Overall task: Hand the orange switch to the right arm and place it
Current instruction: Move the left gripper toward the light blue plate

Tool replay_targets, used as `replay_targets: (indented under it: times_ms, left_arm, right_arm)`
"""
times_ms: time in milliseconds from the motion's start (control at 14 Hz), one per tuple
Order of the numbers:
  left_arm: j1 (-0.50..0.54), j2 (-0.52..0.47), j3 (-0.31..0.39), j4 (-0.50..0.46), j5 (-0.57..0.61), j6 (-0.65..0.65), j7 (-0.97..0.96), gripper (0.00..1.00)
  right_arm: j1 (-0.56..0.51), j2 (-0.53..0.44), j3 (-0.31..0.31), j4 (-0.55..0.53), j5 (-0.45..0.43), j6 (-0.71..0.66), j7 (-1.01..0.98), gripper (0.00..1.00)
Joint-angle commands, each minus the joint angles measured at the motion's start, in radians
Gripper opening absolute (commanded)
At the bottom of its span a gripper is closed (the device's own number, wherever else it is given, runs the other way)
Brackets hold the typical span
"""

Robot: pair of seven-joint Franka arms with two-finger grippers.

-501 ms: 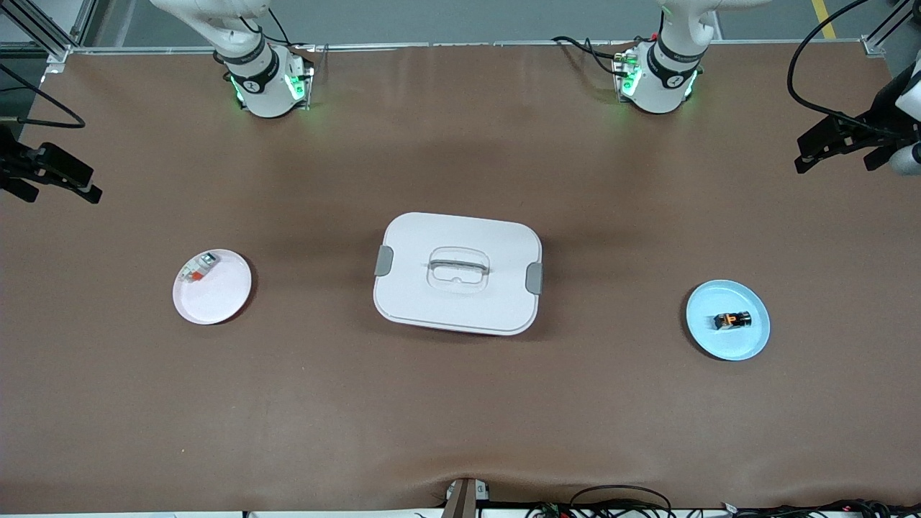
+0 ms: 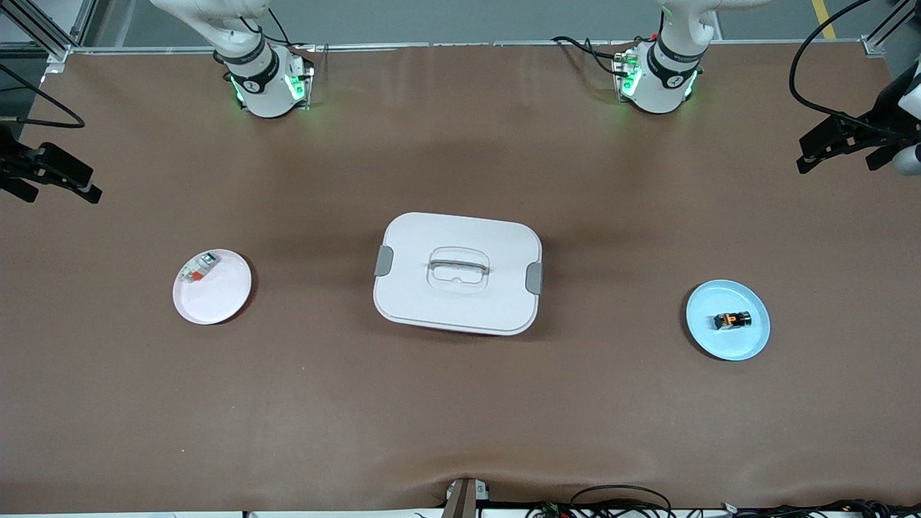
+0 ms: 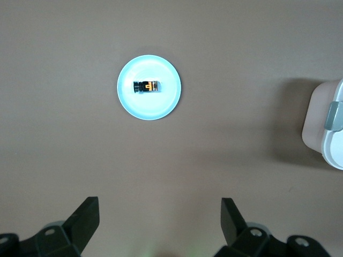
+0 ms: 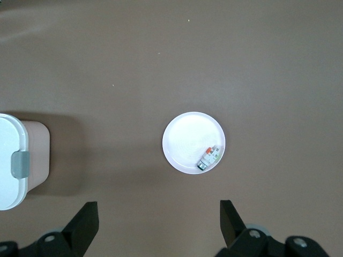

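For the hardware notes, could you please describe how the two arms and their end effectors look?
Both arms are glossy white with black joint bands, green lights glowing at their bases and black cables. The left end effector and right end effector have matte black, wedge-shaped fingers.

We saw a white lidded box [image 2: 457,272] mid-table (grey clips at both ends), a pink plate [image 2: 219,298] carrying a small white-and-red part [image 2: 198,267], and a blue plate [image 2: 727,342].

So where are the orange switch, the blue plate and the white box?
orange switch [image 2: 732,320]: front view, its orange middle.
blue plate [image 2: 709,334]: front view, bare surface near its rim.
white box [image 2: 496,237]: front view, flat lid.
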Motion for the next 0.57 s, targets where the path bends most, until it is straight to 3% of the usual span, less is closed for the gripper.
replay_targets:
  times_ms: [0,501]
  left_arm:
    - [0.000,0.027,0.003,0.013,0.021,-0.005,0.013,1.00]
    - [0.034,0.042,0.001,-0.039,0.026,0.084,0.016,1.00]
  right_arm:
    - [-0.016,-0.015,0.011,-0.001,-0.012,-0.008,-0.011,1.00]
    - [-0.017,-0.015,0.011,0.000,-0.012,-0.008,-0.011,1.00]
